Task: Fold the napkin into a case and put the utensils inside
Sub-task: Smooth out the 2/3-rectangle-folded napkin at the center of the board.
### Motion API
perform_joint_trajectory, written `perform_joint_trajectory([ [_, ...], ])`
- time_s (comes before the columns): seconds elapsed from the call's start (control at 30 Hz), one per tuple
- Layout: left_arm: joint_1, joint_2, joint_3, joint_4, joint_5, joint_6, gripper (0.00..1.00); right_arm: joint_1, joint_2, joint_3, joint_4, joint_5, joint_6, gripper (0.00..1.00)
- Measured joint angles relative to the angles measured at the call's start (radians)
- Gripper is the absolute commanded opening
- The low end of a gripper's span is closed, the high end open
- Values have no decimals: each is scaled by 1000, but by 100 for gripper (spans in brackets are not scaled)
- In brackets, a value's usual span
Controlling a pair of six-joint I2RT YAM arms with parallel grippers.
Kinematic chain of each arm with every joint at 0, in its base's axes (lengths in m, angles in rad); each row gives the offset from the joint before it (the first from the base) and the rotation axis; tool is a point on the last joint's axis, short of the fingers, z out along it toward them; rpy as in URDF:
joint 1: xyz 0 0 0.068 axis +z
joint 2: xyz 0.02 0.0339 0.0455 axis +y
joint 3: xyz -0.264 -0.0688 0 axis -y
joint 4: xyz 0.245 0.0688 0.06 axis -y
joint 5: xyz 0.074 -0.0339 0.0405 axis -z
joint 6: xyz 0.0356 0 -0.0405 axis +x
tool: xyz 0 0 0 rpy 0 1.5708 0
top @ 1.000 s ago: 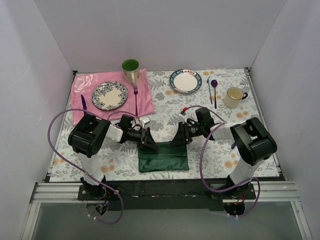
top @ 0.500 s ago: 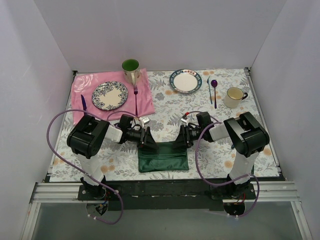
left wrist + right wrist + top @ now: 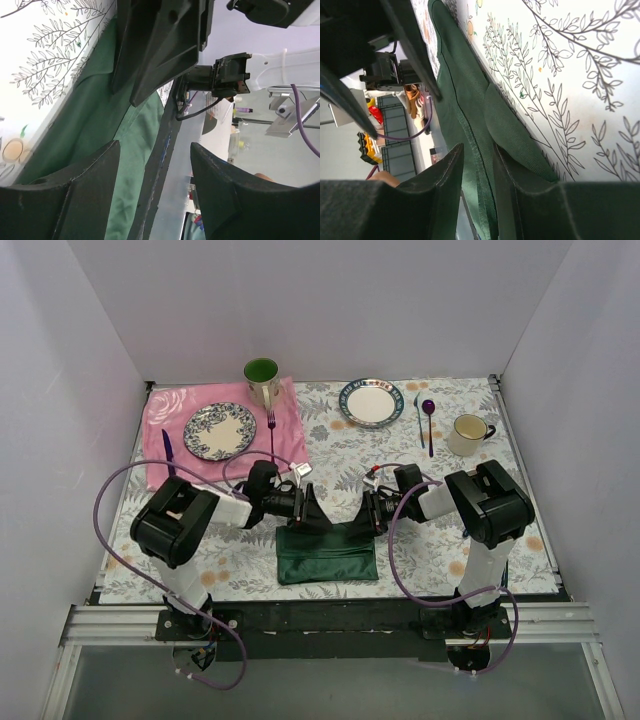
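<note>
Presently on the desk, listed by item:

Napkin: dark green cloth, folded to a flat oblong. It lies near the front edge of the desk, midway between the two arm bases. Its long axis runs left to right, parallel to that front edge. The far long edge looks slightly rucked and lifted at the right corner.

Left claw: low over the far left corner of the napkin, pointing inward toward the other arm. Released. In the wrist view its fingers stand well apart, with cloth and desk showing through the gap and nothing pinched.

Right claw: at the far right corner of the napkin, pointing inward. Its fingers stand narrow, with a hemmed fold of the cloth running between them. Whether that fold is actually clamped cannot be told.

Governing relation: the body of the napkin lies on the near side of both claws, toward the bases, and each claw sits at one end of the far long edge. Neither arm is clearly nearer, though only the right has cloth between its fingers. By judgement, the next fold will carry that far edge across the short axis, so both corners need to travel level.
</note>
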Motion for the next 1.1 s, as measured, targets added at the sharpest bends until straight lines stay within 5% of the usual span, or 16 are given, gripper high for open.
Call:
perform_joint_trajectory([
  [0.33,47,158,-3,75,24,-85,59,-13,21,11,-13,-23,1,38],
  [0.8,187,7,-111,-111,61,25,60,-25,30,32,-66,-32,-35,37],
  [1.1,195,-59,-43,-204,19,138,54,-28,47,58,-82,-38,-45,37],
])
